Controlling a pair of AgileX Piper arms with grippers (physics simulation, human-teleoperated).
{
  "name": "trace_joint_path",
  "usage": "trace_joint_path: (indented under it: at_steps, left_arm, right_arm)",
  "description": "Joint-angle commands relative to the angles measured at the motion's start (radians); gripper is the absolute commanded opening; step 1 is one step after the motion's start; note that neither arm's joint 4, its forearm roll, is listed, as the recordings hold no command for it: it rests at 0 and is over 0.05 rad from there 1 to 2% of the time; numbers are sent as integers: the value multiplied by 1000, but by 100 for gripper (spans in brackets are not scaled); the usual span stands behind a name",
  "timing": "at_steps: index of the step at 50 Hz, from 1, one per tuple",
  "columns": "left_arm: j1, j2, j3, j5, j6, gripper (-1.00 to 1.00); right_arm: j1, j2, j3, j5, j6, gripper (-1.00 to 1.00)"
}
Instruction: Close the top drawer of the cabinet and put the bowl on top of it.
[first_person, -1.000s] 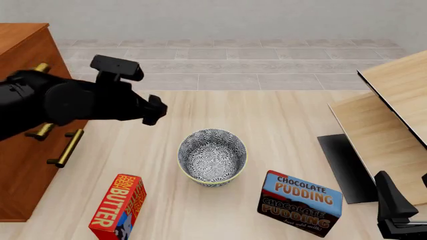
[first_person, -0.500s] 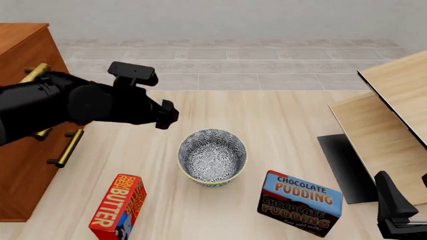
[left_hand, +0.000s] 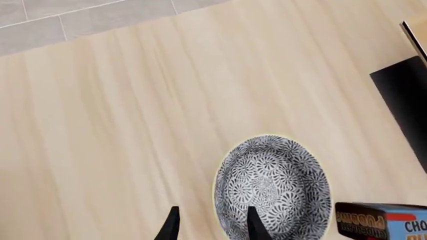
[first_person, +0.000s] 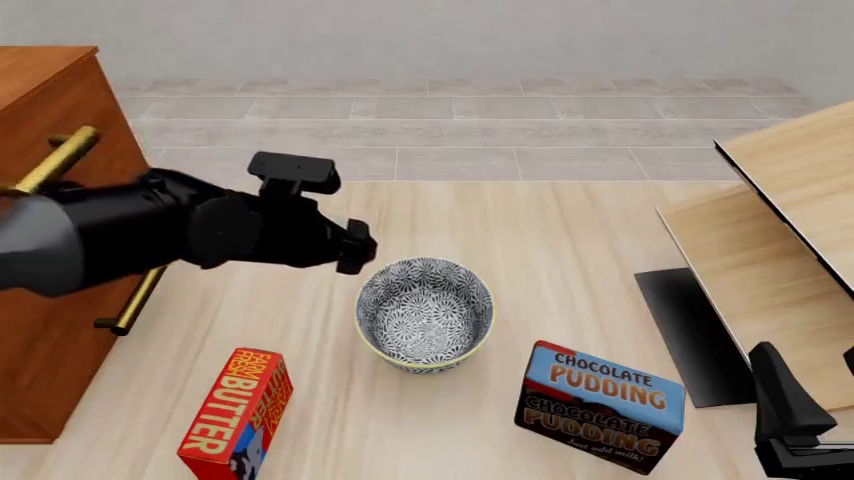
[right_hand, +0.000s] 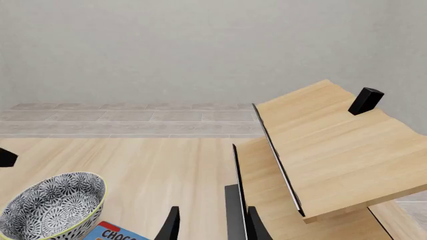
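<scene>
Two arms at one pale wood table (first_person: 574, 230). Left gripper (first_person: 355, 246) stretched out from nine o'clock, tip hovering just off the ten o'clock rim of the bowl (first_person: 424, 313); fingers (left_hand: 253, 225) parted with the bowl's rim and some tabletop between, grasping nothing. Bowl upright mid-table, apart from the butter box (first_person: 236, 414) at its seven o'clock and the chocolate pudding box (first_person: 601, 405) at its four o'clock. Cabinet (first_person: 47, 110) far off at nine o'clock, top drawer (first_person: 54, 160) partly hidden behind the arm, open or closed impossible to tell. Right gripper (first_person: 787, 415) parked low at four o'clock, released, fingers (right_hand: 169, 227) spread, facing pale furniture (right_hand: 327, 145).
</scene>
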Motion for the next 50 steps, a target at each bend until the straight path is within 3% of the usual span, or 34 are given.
trace_joint_path:
  at_steps: [1, 50]
  left_arm:
    - [1, 34, 26, -44, -16, 100]
    - [18, 139, 48, -115, -29, 100]
  right_arm:
    - [0, 0, 2, -2, 0, 100]
    - [0, 0, 2, -2, 0, 100]
